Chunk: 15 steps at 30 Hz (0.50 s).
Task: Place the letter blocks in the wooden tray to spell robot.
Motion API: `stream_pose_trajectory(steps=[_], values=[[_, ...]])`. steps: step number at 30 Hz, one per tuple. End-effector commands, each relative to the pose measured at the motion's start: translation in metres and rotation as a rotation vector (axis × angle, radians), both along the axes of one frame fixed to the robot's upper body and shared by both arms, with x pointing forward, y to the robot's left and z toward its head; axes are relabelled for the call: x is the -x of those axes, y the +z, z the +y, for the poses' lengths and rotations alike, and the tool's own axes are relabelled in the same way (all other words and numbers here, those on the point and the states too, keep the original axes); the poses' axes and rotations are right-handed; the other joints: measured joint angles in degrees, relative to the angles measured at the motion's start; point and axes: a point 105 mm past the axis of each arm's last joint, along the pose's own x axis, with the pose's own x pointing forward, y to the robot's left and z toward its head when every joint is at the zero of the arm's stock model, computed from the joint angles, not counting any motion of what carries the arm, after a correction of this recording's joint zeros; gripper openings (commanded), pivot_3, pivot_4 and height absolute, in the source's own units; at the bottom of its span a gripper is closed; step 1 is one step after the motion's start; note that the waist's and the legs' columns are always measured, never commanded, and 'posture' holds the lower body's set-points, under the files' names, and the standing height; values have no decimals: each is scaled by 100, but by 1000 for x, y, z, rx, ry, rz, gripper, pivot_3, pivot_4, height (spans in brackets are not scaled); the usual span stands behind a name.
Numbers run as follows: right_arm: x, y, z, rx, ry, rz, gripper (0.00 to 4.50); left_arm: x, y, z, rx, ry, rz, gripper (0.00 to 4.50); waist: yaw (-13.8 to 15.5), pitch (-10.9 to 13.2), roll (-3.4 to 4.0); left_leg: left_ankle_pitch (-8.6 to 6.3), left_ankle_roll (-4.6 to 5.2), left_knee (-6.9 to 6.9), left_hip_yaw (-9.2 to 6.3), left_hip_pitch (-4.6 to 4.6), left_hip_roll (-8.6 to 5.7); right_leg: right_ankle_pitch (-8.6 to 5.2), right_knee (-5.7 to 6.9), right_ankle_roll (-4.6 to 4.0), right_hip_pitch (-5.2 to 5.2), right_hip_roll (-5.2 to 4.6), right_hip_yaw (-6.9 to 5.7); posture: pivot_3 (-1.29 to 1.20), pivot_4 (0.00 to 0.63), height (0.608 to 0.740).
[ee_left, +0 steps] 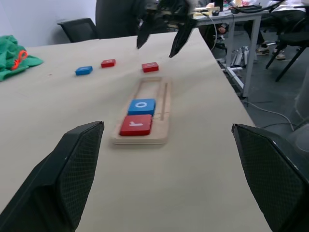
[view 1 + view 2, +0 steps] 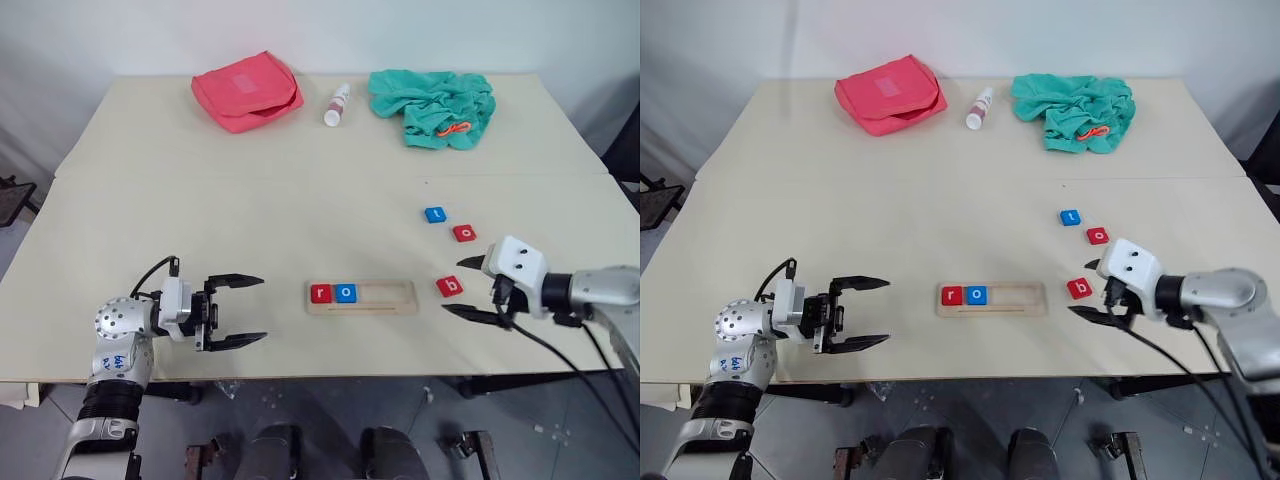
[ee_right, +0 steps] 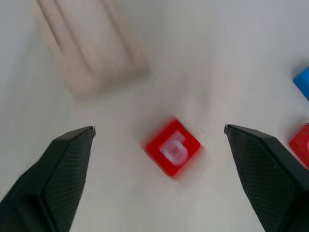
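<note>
- The right gripper (image 2: 468,288) is held with its two black fingers spread wide and nothing pinched; the red "b" block (image 2: 450,287) is seen lying flat on the table just ahead of the fingertips, in line with the gap between them.
- Beyond those fingers, farther out, the red "o" block (image 2: 464,233) and the blue "t" block (image 2: 435,215) are found apart from each other.
- The left gripper (image 2: 243,311) is kept level with its fingers also spread and empty; the wooden tray (image 2: 385,297) is set ahead of its fingertips, lengthwise to them.
- In the tray's end nearer the left fingers, the red "r" block (image 2: 320,293) and the blue "o" block (image 2: 345,293) are seated side by side, touching.
- The pale beige table (image 2: 200,210) is marked by a seam across its width.
- At its far edge a red pouch (image 2: 247,92), a small white bottle (image 2: 337,104) and a crumpled green cloth (image 2: 433,108) are laid, before a white wall.
- Past the table, office chairs and desks are seen in the left wrist view.
</note>
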Motion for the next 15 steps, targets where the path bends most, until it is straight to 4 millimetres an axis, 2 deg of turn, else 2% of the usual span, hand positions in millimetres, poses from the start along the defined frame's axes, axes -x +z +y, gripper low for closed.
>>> stream_pose_trajectory(steps=[1,6,15], values=[[-3,-5,-5,91,111,18,4479,5,9,3,9,7,-47,4500,11,1,-2,0,0,0,-4,0,1,0,0,0,1,0,-5,0,150,740],[-20,-10,-2,155,211,38,4479,13,8,3,19,36,-52,4500,-1,2,-4,0,0,9,-5,-4,1,0,1,0,2,-1,-9,0,150,740],[-30,-24,-1,212,283,81,4479,25,7,4,27,85,-49,4500,3,-4,-15,-1,-3,17,-11,1,9,0,1,0,13,3,-14,0,150,740]])
